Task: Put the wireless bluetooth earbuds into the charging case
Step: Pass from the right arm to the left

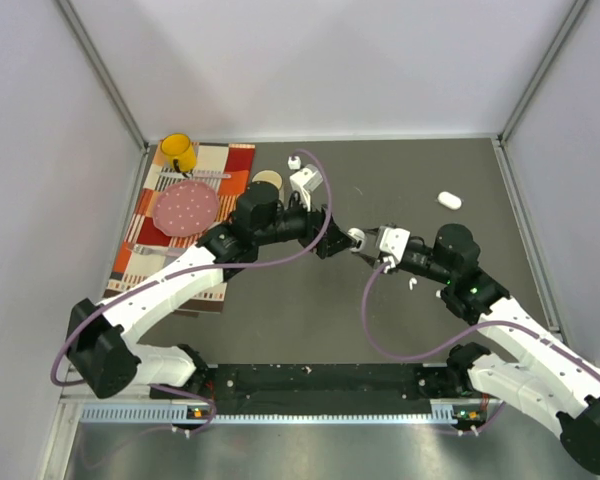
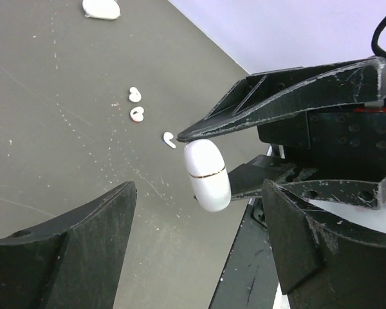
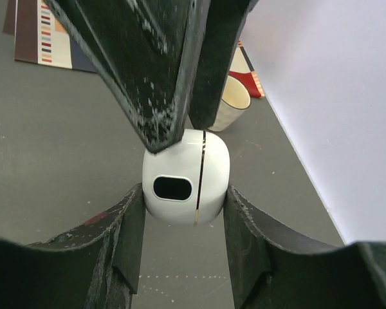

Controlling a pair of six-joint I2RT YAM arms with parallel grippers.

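My right gripper is shut on a white charging case, closed, its gold seam upright and a dark oval slot facing the camera. The left gripper is open, and its fingers come down over the top of the case, neither tip touching it. In the left wrist view the case hangs between my spread fingers, pinched by the right gripper's fingers. Three tiny white earbuds lie on the dark table behind it. From above, both grippers meet at mid-table around the case.
A second white case lies at the back right. A striped mat on the left carries a pink plate and a yellow mug. A beige cup and a white block stand behind the left arm.
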